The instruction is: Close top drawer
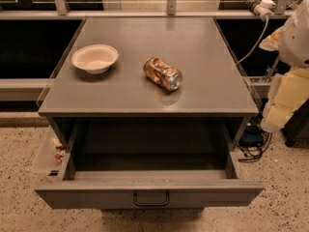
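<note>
The top drawer is a wide grey metal drawer pulled far out from under the grey cabinet top. It looks empty inside. Its front panel faces me at the bottom of the view, with a dark loop handle at its centre. My arm comes in at the right edge, and the gripper hangs beside the cabinet's right side, above the floor. It is higher than the cabinet top and apart from the drawer and its handle.
A white bowl and a crushed can lying on its side rest on the cabinet top. A clear side bin with small packets hangs at the drawer's left. A power strip with a white cable and floor cables are at the right.
</note>
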Motion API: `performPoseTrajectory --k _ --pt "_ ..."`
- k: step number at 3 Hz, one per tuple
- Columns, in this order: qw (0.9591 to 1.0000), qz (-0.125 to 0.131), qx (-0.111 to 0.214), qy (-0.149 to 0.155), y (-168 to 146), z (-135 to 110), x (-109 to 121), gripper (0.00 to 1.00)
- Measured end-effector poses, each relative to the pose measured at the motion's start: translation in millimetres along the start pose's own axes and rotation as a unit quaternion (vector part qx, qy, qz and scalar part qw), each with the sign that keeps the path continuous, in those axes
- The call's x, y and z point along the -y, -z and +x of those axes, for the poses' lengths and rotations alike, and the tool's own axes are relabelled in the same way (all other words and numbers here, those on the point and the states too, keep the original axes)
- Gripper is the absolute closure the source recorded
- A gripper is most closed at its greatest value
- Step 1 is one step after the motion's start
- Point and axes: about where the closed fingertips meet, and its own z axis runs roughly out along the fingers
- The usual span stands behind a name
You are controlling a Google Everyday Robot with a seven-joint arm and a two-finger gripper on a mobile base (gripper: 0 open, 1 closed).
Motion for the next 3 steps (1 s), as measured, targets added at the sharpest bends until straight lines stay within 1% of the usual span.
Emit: performPoseTrajectory --k 1,2,3 --pt "1.0000 0.000 0.000 0.000 0 0 0 0.00" --pt "0.9998 -0.003 0.018 -0.009 -13 7 -20 0.00" --pt "0.9965 0.000 0.079 -0.028 -39 17 -65 0.00"
